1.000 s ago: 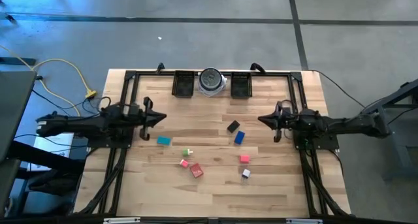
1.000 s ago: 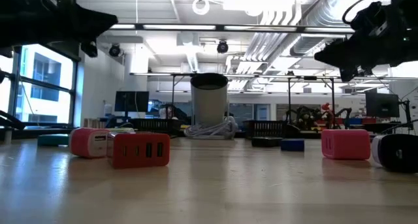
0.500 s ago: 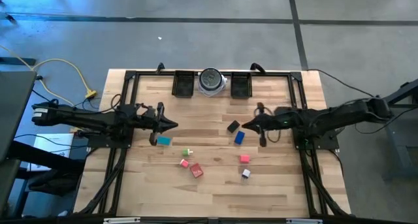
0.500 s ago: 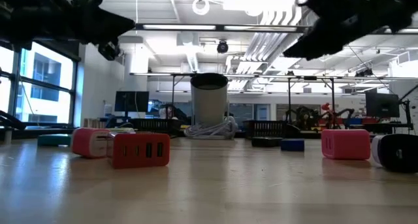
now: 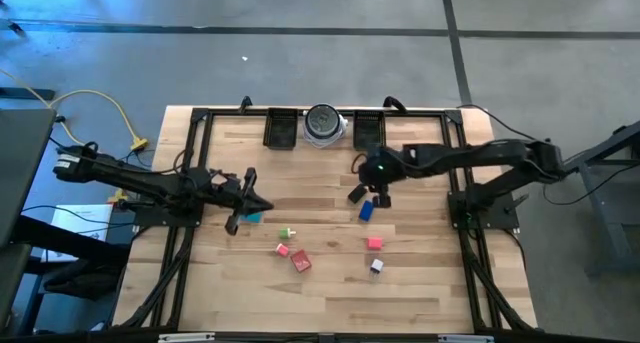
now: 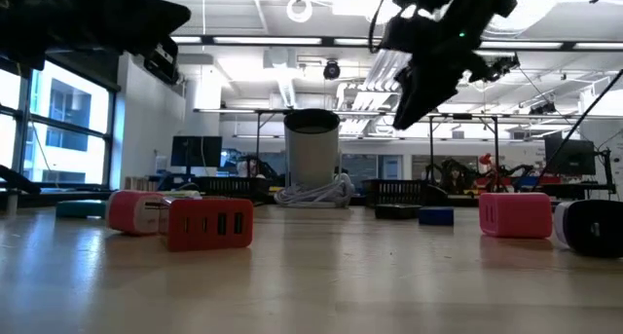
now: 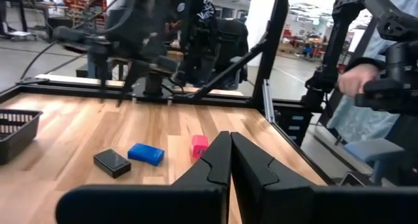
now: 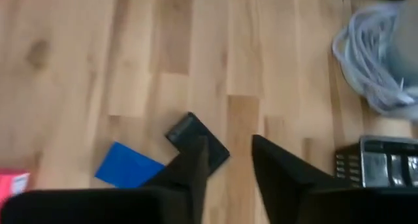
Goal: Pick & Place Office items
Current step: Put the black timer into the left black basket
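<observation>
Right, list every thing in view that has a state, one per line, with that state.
left gripper: shut, empty, above the teal block.
right gripper: open, empty, above the black block.
black block: flat on the table, untouched.
blue block: flat, beside the black block.
red block: on the table.
pink block: on the table.
black trays: at the far edge; contents cannot be told.

The right arm stretches far across the table, its right gripper (image 5: 371,179) angled downward with fingers parted a little, as the right wrist view shows. The left arm reaches in high, its left gripper (image 5: 246,200) fingers pressed together at the tips.
</observation>
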Robot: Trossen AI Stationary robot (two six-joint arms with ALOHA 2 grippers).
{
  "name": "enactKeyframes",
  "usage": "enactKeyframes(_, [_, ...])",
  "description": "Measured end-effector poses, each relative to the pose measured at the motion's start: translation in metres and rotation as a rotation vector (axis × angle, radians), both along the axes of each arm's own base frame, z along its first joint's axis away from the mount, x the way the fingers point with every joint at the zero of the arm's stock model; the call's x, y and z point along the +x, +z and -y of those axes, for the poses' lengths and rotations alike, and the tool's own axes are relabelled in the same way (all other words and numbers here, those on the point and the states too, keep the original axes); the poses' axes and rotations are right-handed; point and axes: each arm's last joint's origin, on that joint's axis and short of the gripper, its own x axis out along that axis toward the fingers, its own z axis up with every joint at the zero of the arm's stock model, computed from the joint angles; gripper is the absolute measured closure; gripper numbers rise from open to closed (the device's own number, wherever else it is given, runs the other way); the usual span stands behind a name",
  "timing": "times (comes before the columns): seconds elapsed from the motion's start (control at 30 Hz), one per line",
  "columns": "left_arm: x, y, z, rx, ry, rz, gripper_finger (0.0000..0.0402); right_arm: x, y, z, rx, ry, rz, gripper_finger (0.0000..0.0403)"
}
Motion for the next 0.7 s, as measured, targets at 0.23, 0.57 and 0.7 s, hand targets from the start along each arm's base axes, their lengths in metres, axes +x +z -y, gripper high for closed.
enactKeyframes(0.23, [0.0,0.0,0.0,0.004,0.0,-0.003,0.0401,0.017,-0.011,0.014,0.046,-0.019,-0.155,0.0189])
enactKeyframes(0.57, [0.0,-0.001,0.0,0.015,0.001,-0.011,0.0401,0.036,-0.026,0.001,-0.022,0.118,-0.249,0.0156])
enactKeyframes(0.7, [0.001,-0.002,0.0,0.021,0.001,-0.019,0.0401,0.038,-0.027,-0.003,-0.072,0.166,-0.26,0.0161])
